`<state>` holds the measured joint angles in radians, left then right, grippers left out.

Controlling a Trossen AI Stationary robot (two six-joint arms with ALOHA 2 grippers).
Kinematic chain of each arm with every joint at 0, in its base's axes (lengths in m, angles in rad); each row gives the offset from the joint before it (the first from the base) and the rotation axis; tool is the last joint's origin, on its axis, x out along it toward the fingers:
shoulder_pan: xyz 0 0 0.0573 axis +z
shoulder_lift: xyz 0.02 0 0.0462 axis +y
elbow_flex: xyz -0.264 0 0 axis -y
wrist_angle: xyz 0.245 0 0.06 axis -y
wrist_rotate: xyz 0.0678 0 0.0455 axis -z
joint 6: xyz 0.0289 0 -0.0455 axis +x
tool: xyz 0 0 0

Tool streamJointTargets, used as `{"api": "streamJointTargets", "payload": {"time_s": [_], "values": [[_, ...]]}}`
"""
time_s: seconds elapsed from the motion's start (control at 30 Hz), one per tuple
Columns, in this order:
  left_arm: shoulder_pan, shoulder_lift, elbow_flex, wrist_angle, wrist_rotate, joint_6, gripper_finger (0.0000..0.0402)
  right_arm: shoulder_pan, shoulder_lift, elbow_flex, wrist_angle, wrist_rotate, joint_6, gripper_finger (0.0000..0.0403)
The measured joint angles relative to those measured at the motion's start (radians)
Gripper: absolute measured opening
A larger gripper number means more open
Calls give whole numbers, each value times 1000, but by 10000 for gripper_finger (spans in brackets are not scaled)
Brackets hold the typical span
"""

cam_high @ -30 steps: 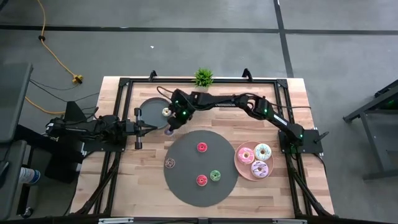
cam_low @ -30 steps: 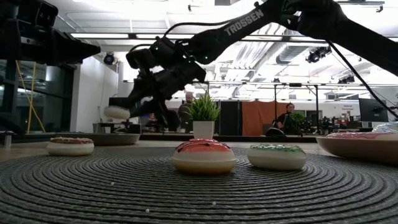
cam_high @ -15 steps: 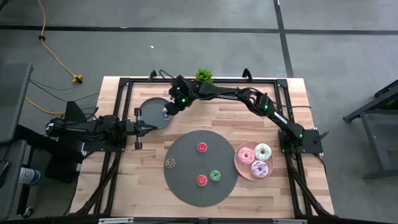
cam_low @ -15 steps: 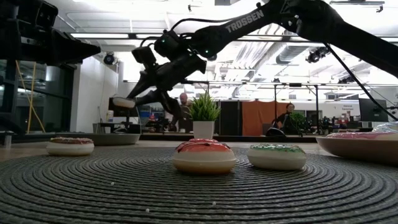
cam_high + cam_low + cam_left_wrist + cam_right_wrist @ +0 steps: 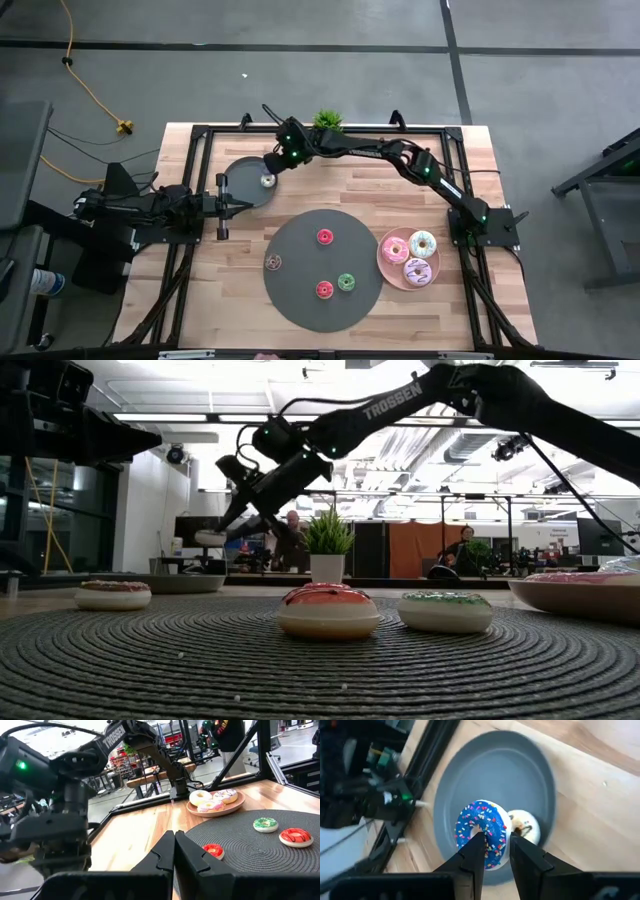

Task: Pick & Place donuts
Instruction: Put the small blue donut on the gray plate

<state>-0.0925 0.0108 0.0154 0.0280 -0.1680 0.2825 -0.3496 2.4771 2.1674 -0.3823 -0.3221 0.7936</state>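
Note:
My right gripper (image 5: 272, 164) hangs over the far part of the small dark grey plate (image 5: 240, 178), shut on a tiny blue sprinkled donut (image 5: 482, 831). A cream donut (image 5: 524, 827) lies flat on that plate beside it. On the large round dark mat (image 5: 300, 300) lie two red donuts (image 5: 324, 237) (image 5: 324, 289), a green one (image 5: 346, 282) and a brown one (image 5: 272, 262). The pink plate (image 5: 388, 270) holds three larger frosted donuts (image 5: 420, 243). My left gripper (image 5: 175, 840) waits shut at the table's left, near the grey plate. My right gripper holds the blue donut by its ring (image 5: 496, 851), pinched between the two fingers: one fingertip (image 5: 476, 844) stands at the hole, the other (image 5: 518, 846) outside the rim. The fingers come from above, slanting down. The donut (image 5: 210, 538) is lifted clear above the grey plate.
A small potted plant (image 5: 326, 123) stands at the far edge, close behind the right arm. A black frame (image 5: 205, 135) runs round the table. Bare wood lies between the grey plate and the mat (image 5: 330, 195). People show in the room beyond.
My right gripper, still shut on the blue donut, has carried it from the mat's far-left edge toward the table's far edge. It now hangs over the grey plate, past the cream donut. The left arm has kept still.

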Motion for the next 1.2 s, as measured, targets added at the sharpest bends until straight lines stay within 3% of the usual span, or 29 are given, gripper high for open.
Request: {"api": "streamJointTargets", "payload": {"time_s": [0.33, 0.77, 1.2], "values": [[0, 0, 0, 0, 1, 0, 0, 1, 61, -1, 110, 47, 166, 78], [0, 0, 0, 0, 1, 0, 0, -4, 61, -2, 110, 161, 205, 78], [0, 0, 0, 0, 2, 0, 0, 23, 95, -3, 157, 126, 265, 78]]}}
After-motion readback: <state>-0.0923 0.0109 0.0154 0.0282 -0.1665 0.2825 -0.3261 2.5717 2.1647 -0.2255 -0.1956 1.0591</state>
